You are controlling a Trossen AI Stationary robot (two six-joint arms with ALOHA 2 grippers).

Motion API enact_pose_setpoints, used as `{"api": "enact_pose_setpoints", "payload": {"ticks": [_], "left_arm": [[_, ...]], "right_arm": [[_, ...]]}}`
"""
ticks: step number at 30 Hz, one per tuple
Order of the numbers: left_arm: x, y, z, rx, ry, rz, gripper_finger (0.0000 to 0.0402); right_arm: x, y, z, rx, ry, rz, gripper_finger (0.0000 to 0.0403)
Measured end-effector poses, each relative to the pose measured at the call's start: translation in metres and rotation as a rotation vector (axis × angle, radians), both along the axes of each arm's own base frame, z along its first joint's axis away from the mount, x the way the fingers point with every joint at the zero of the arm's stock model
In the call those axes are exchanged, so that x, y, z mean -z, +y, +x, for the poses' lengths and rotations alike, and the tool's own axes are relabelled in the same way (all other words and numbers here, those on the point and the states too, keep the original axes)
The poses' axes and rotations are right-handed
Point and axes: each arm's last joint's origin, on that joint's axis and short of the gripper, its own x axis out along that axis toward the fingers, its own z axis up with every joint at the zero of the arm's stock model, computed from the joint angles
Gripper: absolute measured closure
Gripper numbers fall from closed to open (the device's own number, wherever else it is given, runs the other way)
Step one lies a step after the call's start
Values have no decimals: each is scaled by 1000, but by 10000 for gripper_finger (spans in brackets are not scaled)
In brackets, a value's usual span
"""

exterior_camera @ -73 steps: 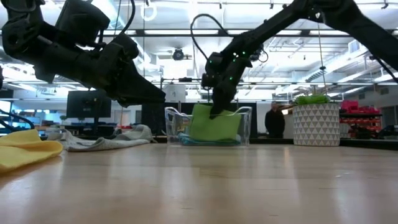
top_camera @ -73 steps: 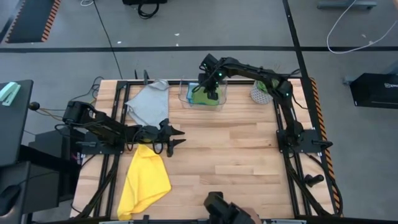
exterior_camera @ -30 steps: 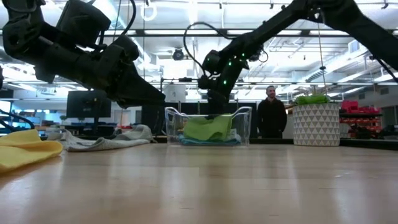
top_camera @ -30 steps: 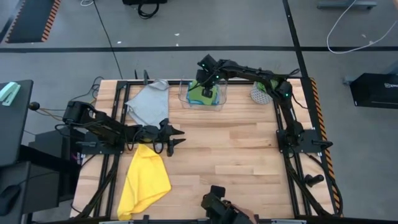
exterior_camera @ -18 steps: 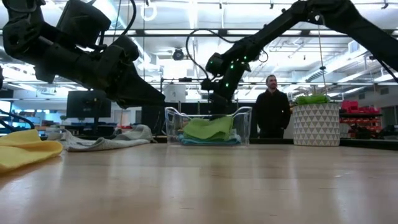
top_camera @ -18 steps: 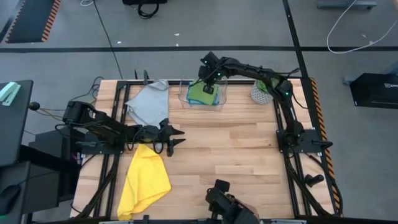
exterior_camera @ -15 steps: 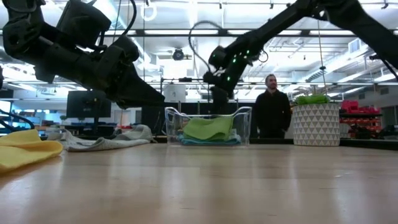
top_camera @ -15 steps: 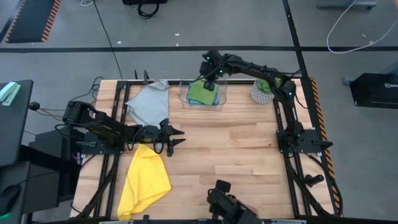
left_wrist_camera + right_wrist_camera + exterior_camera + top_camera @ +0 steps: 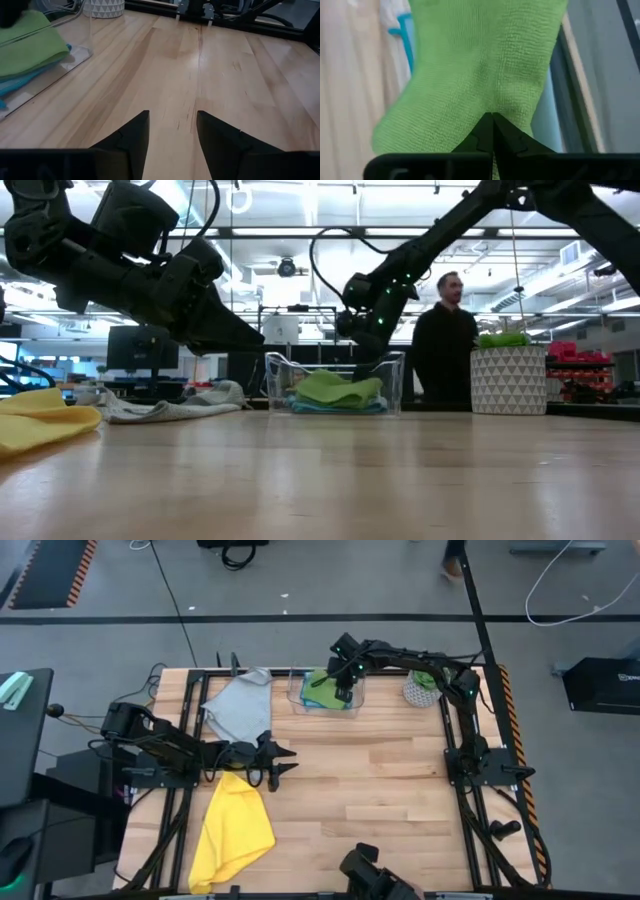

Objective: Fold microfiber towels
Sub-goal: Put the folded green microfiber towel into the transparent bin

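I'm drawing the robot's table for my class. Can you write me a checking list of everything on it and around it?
Surface: wooden table, mostly bare.
Job's things: green towel on light blue towel in clear bin; grey towel and yellow towel loose, unfolded.
Clutter: patterned plant pot at back right.
Grippers: right gripper shut, above the bin, holding nothing; left gripper open, near the yellow towel.
Cables: white cable on the floor.
Surroundings: person behind the table.

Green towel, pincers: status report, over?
Right pincer shut, empty, above bin. Green towel folded in clear bin atop blue one. Left pincer open, idle mid-table. Nothing blocking.
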Motion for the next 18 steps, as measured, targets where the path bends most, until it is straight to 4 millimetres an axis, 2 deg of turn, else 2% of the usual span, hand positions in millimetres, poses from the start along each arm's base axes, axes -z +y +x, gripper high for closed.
{"api": "enact_pose_setpoints", "payload": {"ticks": [6, 9, 12, 18], "left_arm": [[0, 0, 0, -2, -1, -4, 230], [0, 0, 0, -3, -3, -10, 230], [0, 0, 0, -3, -3, -11, 230], [0, 0, 0, -3, -3, -10, 230]], "right_arm": [[10, 1, -6, 31, 70, -22, 398], [1, -1, -3, 34, 49, -40, 397], [-13, -5, 3, 50, -49, -70, 387], [-14, -5, 11, 60, -127, -57, 393]]}}
